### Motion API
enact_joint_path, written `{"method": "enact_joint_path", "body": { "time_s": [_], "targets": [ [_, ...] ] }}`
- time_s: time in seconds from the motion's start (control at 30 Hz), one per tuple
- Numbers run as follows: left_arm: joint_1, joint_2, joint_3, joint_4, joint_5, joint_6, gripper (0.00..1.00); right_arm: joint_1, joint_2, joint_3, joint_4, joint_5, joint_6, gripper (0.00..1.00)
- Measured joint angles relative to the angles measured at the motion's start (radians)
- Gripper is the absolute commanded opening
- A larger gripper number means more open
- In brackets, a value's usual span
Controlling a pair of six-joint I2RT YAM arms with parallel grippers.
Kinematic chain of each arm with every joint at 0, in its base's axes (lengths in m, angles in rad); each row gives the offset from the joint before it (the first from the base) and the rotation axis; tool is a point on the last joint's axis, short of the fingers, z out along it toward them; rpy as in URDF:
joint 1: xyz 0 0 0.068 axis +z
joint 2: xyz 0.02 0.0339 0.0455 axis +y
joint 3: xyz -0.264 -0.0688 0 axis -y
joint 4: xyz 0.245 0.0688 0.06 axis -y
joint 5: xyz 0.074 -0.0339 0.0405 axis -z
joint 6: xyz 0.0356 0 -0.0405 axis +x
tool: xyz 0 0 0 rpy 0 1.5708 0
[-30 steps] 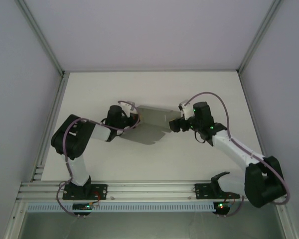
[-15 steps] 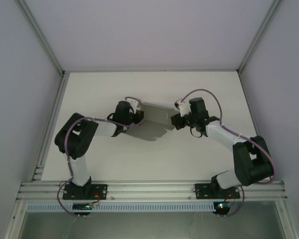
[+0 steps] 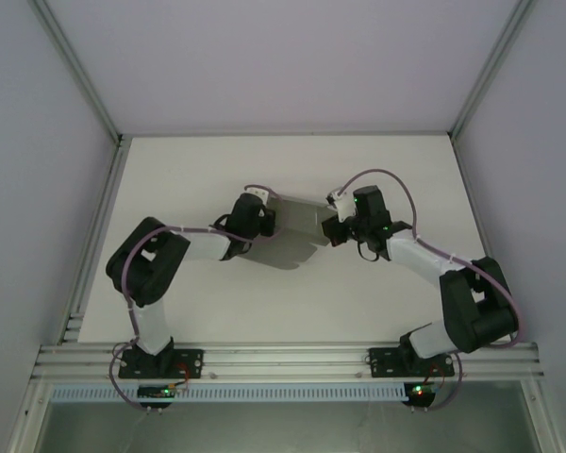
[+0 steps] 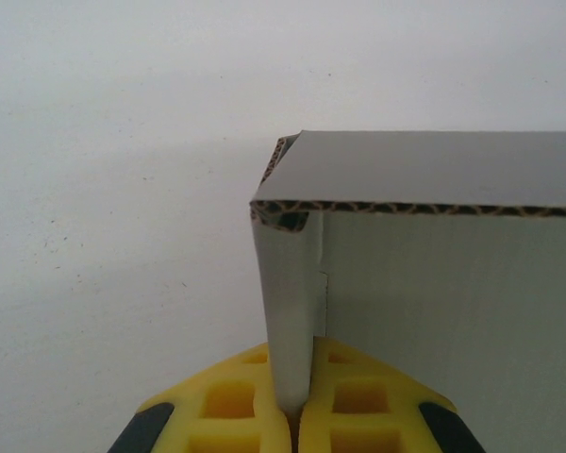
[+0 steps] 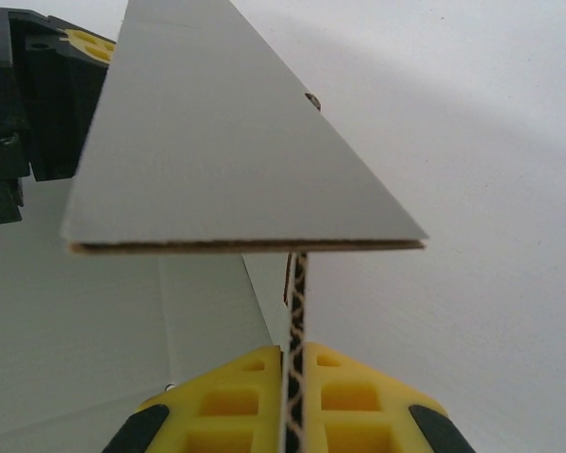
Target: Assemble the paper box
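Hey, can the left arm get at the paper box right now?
Yes, seemingly: the left pincer is shut on a corner wall of the paper box, nothing between them; the right pincer grips its other end.

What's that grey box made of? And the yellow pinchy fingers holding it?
The paper box looks like corrugated cardboard: smooth matte grey faces, with a brown wavy layer showing along its cut edge. The yellow fingers of the left gripper look like moulded plastic or rubber, dull rather than shiny, with square hollows; the pictures cannot settle which.
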Motion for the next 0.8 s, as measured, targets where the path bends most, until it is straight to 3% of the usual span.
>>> {"method": "enact_joint_path", "body": {
  "time_s": [0.23, 0.47, 0.73, 0.8],
  "targets": [
    [0.023, -0.056, -0.048, -0.018, 0.018, 0.047, 0.29, 0.014, -0.021, -0.002, 0.005, -0.054, -0.053, 0.02],
    [0.034, -0.145, -0.08, -0.047, 0.085, 0.058, 0.55, 0.016, -0.037, -0.007, 0.003, -0.065, -0.072, 0.01],
    [0.051, -0.167, -0.091, -0.035, 0.119, 0.059, 0.54, 0.01, -0.04, -0.014, 0.005, -0.08, -0.071, 0.02],
    [0.068, -0.154, -0.092, -0.025, 0.14, 0.058, 0.58, 0.009, -0.039, -0.014, 0.005, -0.081, -0.072, 0.02]
  ]
}}
